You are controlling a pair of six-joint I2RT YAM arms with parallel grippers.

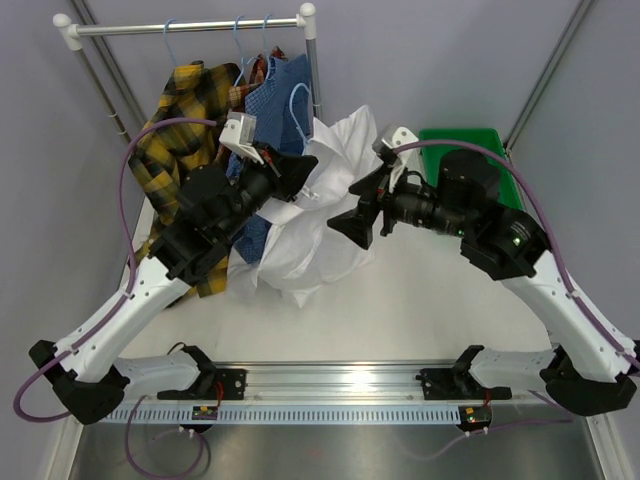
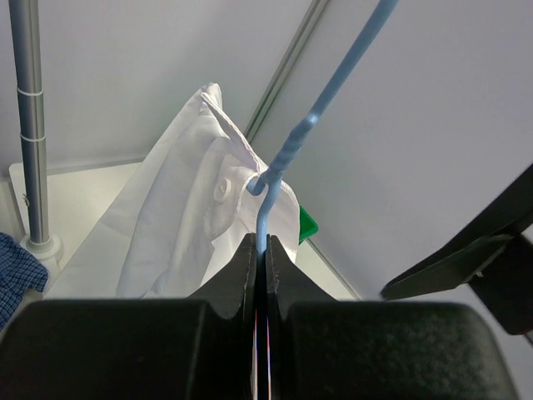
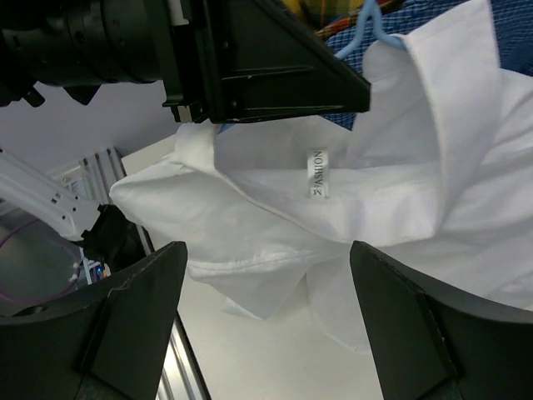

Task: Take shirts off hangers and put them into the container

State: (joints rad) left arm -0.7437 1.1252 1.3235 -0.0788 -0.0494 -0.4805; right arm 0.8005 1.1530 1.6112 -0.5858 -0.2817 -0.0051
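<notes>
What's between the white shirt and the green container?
The right arm: its wrist and forearm lie across the line from white shirt to container in the top view. The shirt also hangs on a hanger clamped in the left gripper. Nothing sits between the open right gripper and the shirt.

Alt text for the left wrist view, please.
The left gripper, shut, pinches a thin light-blue wire hanger that carries a soft plain white shirt at its collar. A corner of the bright green plastic bin shows behind the shirt.
</notes>
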